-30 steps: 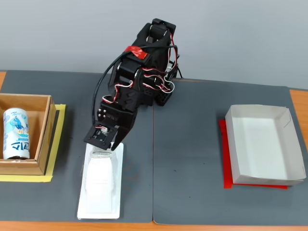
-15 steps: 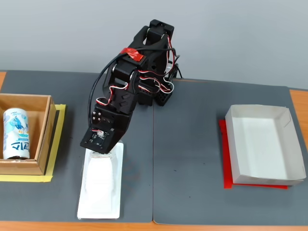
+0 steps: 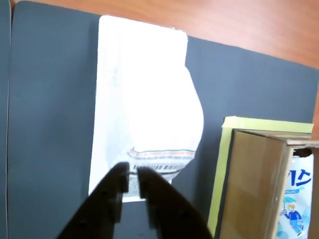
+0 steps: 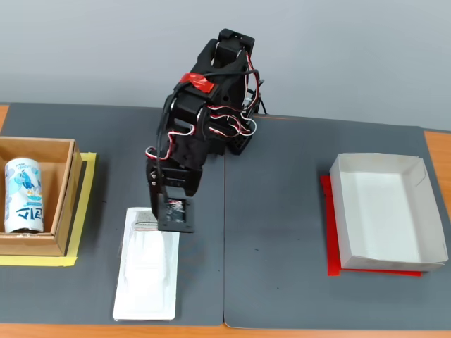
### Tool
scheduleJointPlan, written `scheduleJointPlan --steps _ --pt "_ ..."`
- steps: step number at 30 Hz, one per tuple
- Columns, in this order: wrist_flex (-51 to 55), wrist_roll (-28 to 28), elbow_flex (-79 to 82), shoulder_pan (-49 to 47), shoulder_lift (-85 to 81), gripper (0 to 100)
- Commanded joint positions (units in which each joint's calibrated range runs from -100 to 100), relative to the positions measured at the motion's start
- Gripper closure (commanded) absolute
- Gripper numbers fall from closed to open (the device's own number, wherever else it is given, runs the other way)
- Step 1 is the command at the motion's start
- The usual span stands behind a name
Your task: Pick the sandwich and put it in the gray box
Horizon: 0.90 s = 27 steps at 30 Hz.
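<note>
Your gripper hangs over the labelled far end of the sandwich, fingers nearly together with only a slit between; it seems to grasp nothing, though the wrist view is unclear. The sandwich lies flat on the mat, left. The gray box sits far right.
</note>
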Motion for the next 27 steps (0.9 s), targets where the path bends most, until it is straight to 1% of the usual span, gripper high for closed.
scheduleJointPlan --steps 1,11,22,24,27 --pt "0.2 1.2 -0.3 -1.3 -0.4 98" --pt "2.1 3.2 -0.5 -0.9 -0.5 98" --pt "2.1 3.1 -0.7 -0.8 -1.2 97" --pt "2.1 3.0 -0.7 -0.8 -1.3 94" --pt "2.1 3.2 -0.5 -0.1 -1.4 81"
